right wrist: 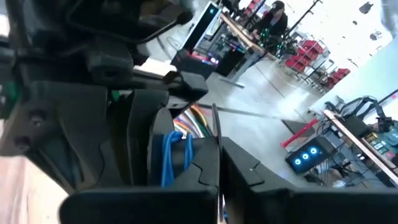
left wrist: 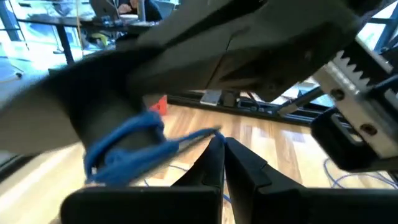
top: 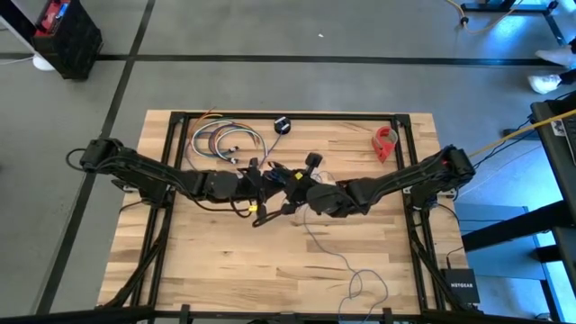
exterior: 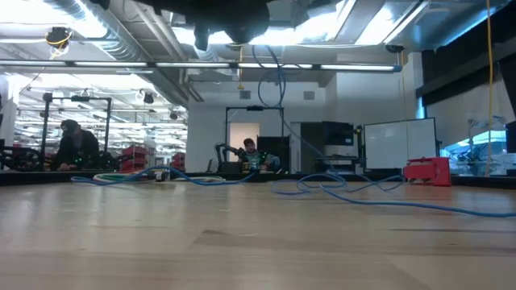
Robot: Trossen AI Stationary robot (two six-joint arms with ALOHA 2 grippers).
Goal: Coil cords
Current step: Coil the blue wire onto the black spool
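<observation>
At mid-table, the left gripper (top: 270, 184) and right gripper (top: 290, 187) meet, both closed on the thin cord (top: 326, 241). The spool (top: 282, 125) lies apart. A box at the table's right edge reads NETGEAR.

Overhead, table-level, two close wrist views

"NETGEAR" – white lettering on black box (top: 460, 282); nothing else legible

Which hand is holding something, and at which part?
Both hands, left hand and right hand, are shut on the thin cord, near its raised end mid-table.
</observation>
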